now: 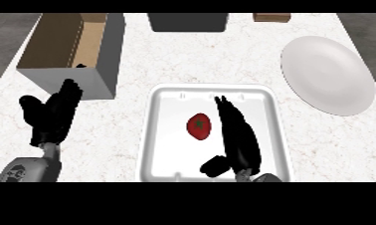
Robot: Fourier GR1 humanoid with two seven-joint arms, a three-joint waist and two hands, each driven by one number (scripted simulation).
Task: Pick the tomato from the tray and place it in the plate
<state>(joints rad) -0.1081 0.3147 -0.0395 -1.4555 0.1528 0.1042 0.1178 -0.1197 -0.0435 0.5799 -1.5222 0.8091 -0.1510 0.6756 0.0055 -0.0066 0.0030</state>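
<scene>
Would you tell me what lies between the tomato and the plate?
In the head view, the right hand and tray rim lie between tomato and plate.

The counter is white, faintly veined marble, and it fills most of the view. A white tray lies flat on it at the near middle. A white plate sits on it to the right, just beyond the tray's far right corner. An open box (grey outside, brown inside) stands on it at the far left, just beyond the tray's left corner. At the far edge a dark container rests near the middle, and a small brown block lies to its right.
</scene>
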